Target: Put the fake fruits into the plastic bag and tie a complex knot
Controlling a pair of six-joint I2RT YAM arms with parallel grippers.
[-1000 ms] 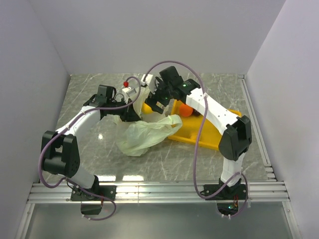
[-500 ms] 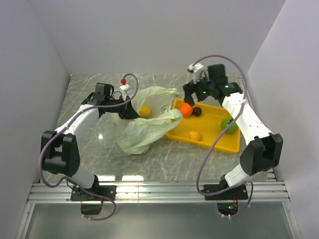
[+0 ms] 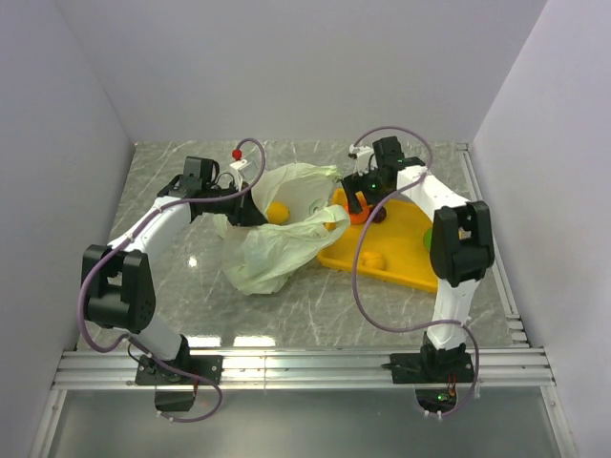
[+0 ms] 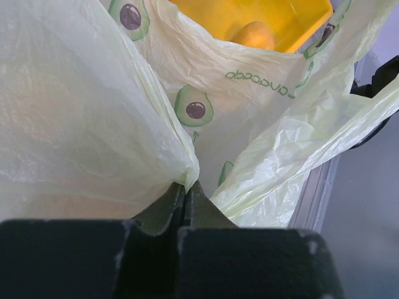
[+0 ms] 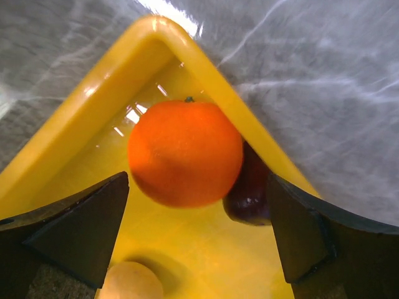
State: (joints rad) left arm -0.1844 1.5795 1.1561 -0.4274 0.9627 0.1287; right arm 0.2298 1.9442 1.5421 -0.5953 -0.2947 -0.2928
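Observation:
The pale-green plastic bag [image 3: 282, 243] lies open on the table left of the yellow tray [image 3: 410, 262]. A yellow fruit [image 3: 277, 212] lies inside its mouth. My left gripper [image 3: 250, 212] is shut on the bag's rim [image 4: 181, 171] and holds it up. My right gripper [image 3: 361, 202] is open just above the tray's far-left corner. Its fingers [image 5: 75, 230] stand either side of the orange ball [image 5: 185, 154] and the dark plum [image 5: 249, 196], without touching them. A small yellow piece [image 5: 131, 281] lies nearer in the tray [image 5: 68, 140].
A green apple [image 3: 427, 240] lies in the tray's right part, half hidden by my right arm. The small yellow piece [image 3: 372, 260] is near the tray's front edge. White walls close in the table on three sides.
My right arm has swung from over the bag's mouth to the tray and come down over the orange ball. The yellow fruit now shows in the bag. The left gripper has kept its hold.

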